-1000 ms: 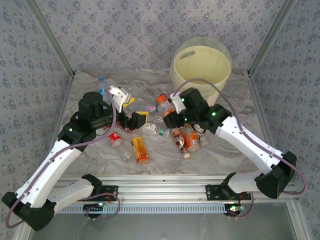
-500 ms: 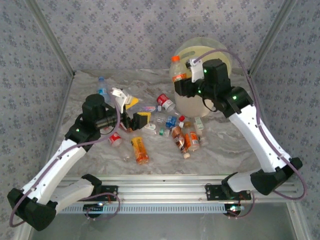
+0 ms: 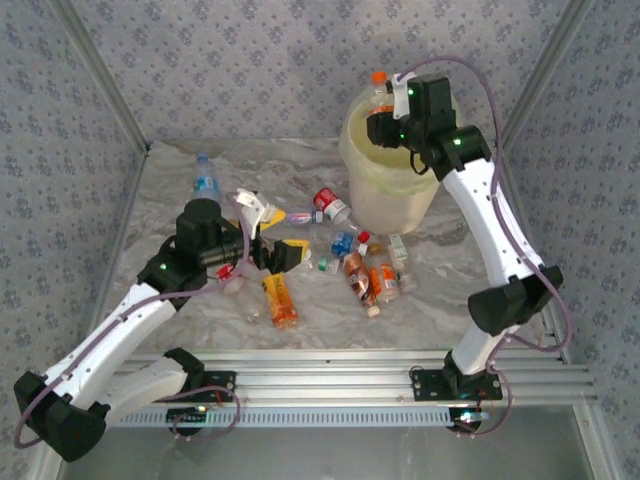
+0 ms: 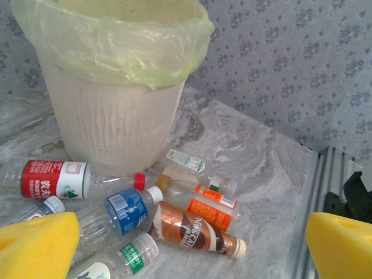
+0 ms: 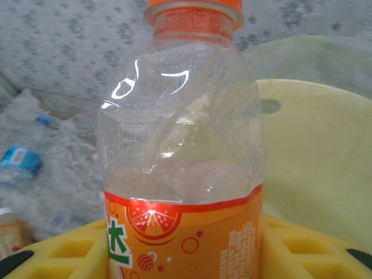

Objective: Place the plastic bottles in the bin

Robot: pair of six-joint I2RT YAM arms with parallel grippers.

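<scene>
Up at the far right of the table [image 3: 440, 290], the right gripper [image 3: 384, 112] is clamped on an orange-capped bottle [image 3: 378, 92], holding it upright above the left part of the rim of the bin [image 3: 400, 195]. Seen from the right wrist, this bottle has a clear, dented upper body with creases catching the light. It has a bright orange cap [image 5: 195, 6] and an orange label [image 5: 192, 238] with a red band and an orange-slice drawing. Yellow pads [image 5: 58, 250] press against it on both sides. The bin is a large, round, pale-yellow bucket with faintly ribbed walls, lined with a translucent yellow-green bag [image 4: 139, 58] folded out over its rim. The other plastic bottles [image 3: 350, 255] lie scattered on the marbled tabletop to the near left of the bin. A red-labelled bottle [image 4: 55, 179] lies on its side close to the bin's base. Beside it are a blue-labelled bottle [image 4: 125, 204], a brown coffee bottle [image 4: 189, 228], an orange-labelled bottle [image 4: 212, 214] and a green-labelled bottle [image 4: 135, 256], all lying flat. A far-left bottle [image 3: 205, 182] with a blue label sits apart from the rest. The left gripper [image 3: 274, 232] hovers high over the middle of the table, near the cluster, its jaws spread wide and gripping nothing.
</scene>
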